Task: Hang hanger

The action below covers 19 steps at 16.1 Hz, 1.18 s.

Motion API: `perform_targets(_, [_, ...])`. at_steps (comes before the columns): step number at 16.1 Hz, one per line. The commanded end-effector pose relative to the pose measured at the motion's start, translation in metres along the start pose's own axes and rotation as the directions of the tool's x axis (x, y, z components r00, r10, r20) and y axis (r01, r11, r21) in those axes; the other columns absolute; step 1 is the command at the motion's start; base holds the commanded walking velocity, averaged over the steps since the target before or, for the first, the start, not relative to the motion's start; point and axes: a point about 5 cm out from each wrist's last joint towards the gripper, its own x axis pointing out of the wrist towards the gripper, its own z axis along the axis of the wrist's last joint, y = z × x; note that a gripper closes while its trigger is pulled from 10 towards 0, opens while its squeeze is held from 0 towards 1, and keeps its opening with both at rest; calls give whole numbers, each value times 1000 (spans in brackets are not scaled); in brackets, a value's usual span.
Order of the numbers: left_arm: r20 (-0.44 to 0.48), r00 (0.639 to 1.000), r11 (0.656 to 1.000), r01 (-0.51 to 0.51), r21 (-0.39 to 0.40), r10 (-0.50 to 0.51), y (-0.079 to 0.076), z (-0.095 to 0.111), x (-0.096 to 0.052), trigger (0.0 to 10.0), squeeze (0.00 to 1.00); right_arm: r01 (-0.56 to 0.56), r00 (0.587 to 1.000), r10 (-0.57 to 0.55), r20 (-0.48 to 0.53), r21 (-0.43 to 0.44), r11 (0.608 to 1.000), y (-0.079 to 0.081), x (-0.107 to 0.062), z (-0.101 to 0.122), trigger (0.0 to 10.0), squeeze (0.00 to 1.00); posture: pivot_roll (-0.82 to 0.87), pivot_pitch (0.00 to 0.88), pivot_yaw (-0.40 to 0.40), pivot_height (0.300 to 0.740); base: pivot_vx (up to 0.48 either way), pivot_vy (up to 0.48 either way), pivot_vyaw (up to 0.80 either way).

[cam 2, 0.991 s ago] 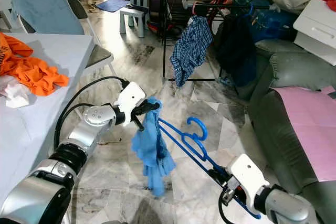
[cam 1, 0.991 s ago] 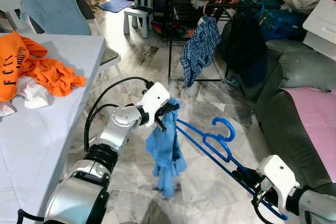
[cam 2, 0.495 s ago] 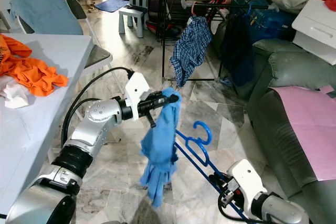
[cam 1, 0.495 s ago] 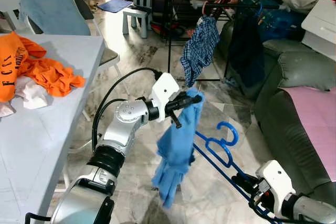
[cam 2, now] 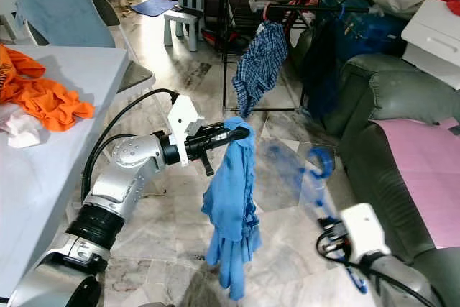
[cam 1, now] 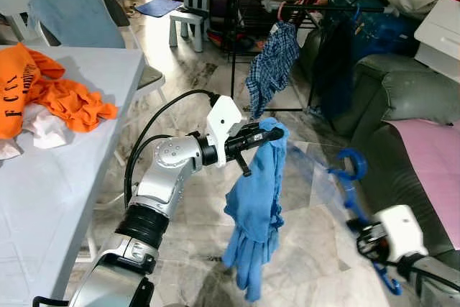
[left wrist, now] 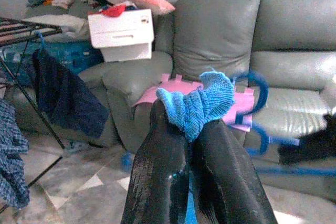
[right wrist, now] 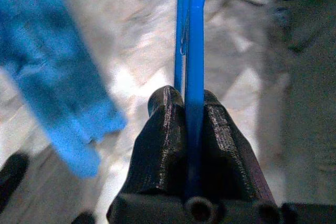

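The left gripper [cam 1: 267,134] is pinched tight on the top edge of a limp blue knitted garment [cam 1: 255,210], which hangs straight down from the black fingers [left wrist: 157,182] toward the marble floor [cam 1: 194,77]. The right gripper [right wrist: 194,145] is clamped on the rod of a bright blue plastic clothes hanger [cam 1: 343,177], squeezed between its two pads. From that gripper the hanger runs up and away, free shoulder end farthest out, hook partway along; it is smeared with motion blur, so I cannot tell its exact tilt.

From the left gripper the hanger lies off to the right and slightly below, near but apart from the cloth. From the hook, the black metal drying rack [cam 1: 287,5], where a blue checked shirt [cam 1: 272,66] already dangles, stands ahead and well apart. The right arm carries the hanger, so I reckon it must reach the rack rail, hook leading, unless the garment must go on first.
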Motion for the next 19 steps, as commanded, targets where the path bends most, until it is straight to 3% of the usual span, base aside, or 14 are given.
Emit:
perform_targets(1, [-96,994,996,-41,75,48,4,-11,2,10000,0,-20,994,20,106,-7,1000,1,-4,22,10000,0,40,0,-63,740,0,0,0])
perform_targets(3, [-191,973,984,-102,146,129,9,-27,-1,10000,0,-102,991,109,84,-84,991,9,-14,24,10000,0,35,0,-61,740,0,0,0])
perform_targets(5, [-246,950,977,-161,140,192,13,-40,-4,10000,0,-185,981,191,26,-144,972,16,-28,19,10000,0,21,0,-56,740,0,0,0])
perform_targets(7, [-209,927,947,-288,140,312,22,-40,-1,10000,0,-277,961,276,-27,-148,949,26,-48,19,10000,0,8,0,-47,740,0,0,0])
perform_targets(9, [-169,919,933,-339,122,356,28,-32,2,10000,0,-329,944,326,-43,-147,933,33,-52,21,10000,0,7,0,-43,740,0,0,0])
perform_targets(12, [-155,935,944,-299,139,319,27,-28,7,10000,0,-437,899,433,-61,-130,890,49,-55,23,10000,0,11,0,-44,740,0,0,0])
perform_targets(15, [-120,951,952,-265,151,284,26,-22,10,10000,0,-384,923,376,-78,-144,912,43,-49,21,10000,0,19,0,-47,740,0,0,0])
perform_targets(19, [-117,954,948,-251,195,277,32,-19,3,10000,0,-365,930,356,-89,-143,920,40,-48,18,10000,0,24,0,-50,740,0,0,0])
